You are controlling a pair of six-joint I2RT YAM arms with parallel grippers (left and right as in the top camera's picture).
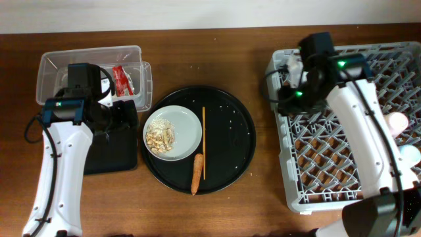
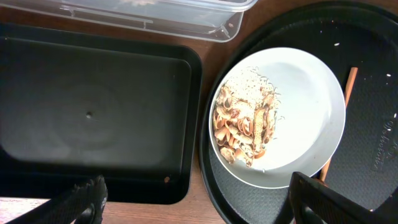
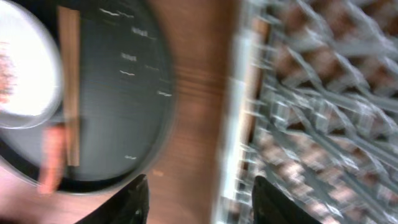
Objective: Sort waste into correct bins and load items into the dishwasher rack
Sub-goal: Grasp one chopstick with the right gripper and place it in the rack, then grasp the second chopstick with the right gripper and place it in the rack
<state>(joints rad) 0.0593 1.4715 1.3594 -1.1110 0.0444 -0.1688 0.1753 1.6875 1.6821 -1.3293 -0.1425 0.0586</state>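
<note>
A white plate [image 1: 187, 122] with beige food scraps [image 1: 160, 135] sits on the round black tray [image 1: 233, 141], beside the chopsticks [image 1: 203, 141] and an orange carrot [image 1: 196, 174]. The red wrapper [image 1: 122, 79] lies in the clear tub [image 1: 52, 66]. My left gripper [image 2: 199, 208] is open and empty. It hovers between the shallow black tray [image 2: 93, 112] and the plate [image 2: 311, 93] of scraps [image 2: 245, 124]. My right gripper [image 3: 202, 202] is open and empty over the left edge of the grey rack [image 1: 342, 151]. The tissue and the yellow bowl are out of view.
A pink cup [image 1: 396, 122] and a pale blue cup [image 1: 409, 155] stand in the rack's right side, partly behind my right arm. The right wrist view is blurred; it shows the chopsticks [image 3: 69, 93], the carrot [image 3: 53, 158] and the rack's wall [image 3: 249, 93].
</note>
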